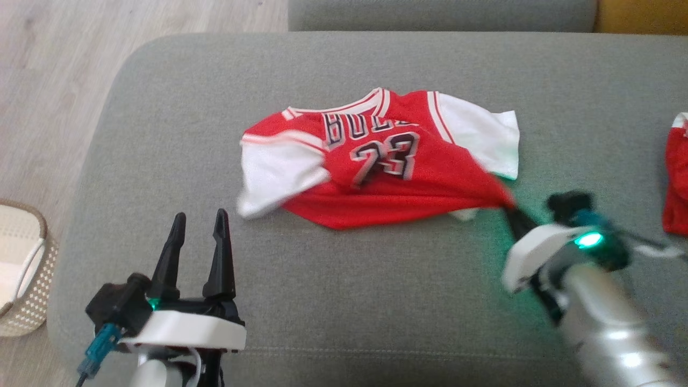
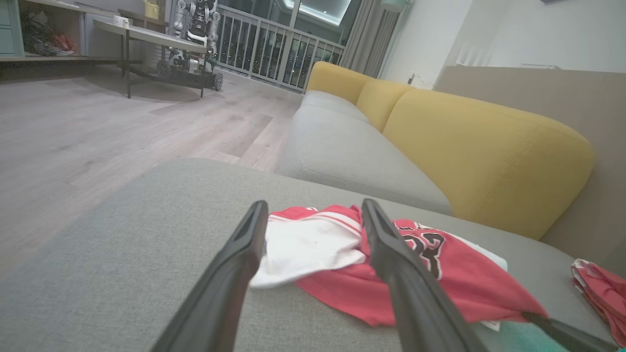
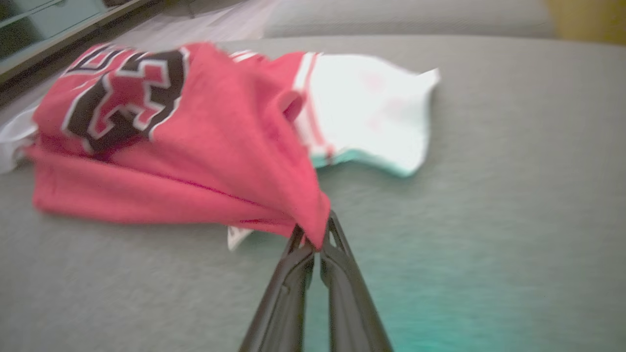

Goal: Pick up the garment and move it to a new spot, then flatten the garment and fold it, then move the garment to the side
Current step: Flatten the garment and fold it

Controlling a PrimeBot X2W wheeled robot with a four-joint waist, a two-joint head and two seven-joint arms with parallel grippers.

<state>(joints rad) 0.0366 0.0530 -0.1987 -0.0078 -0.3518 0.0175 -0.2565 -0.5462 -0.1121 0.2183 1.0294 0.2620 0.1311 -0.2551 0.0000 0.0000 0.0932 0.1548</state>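
Note:
The garment (image 1: 376,161) is a red basketball jersey with white sleeves and the number 23, lying rumpled in the middle of the grey cushion (image 1: 322,279). My right gripper (image 1: 510,208) is shut on the jersey's lower right corner, and the red cloth stretches toward it. In the right wrist view the pinched cloth (image 3: 313,220) bunches at my closed gripper (image 3: 314,233). My left gripper (image 1: 200,219) stands open over the cushion, left of and nearer than the jersey, holding nothing. In the left wrist view its fingers (image 2: 391,254) frame the jersey's white sleeve (image 2: 308,244).
Another red cloth (image 1: 676,177) lies at the cushion's right edge. A woven basket (image 1: 21,269) stands on the wood floor to the left. A yellow sofa back (image 2: 479,146) and a second grey seat (image 2: 342,146) lie beyond the cushion.

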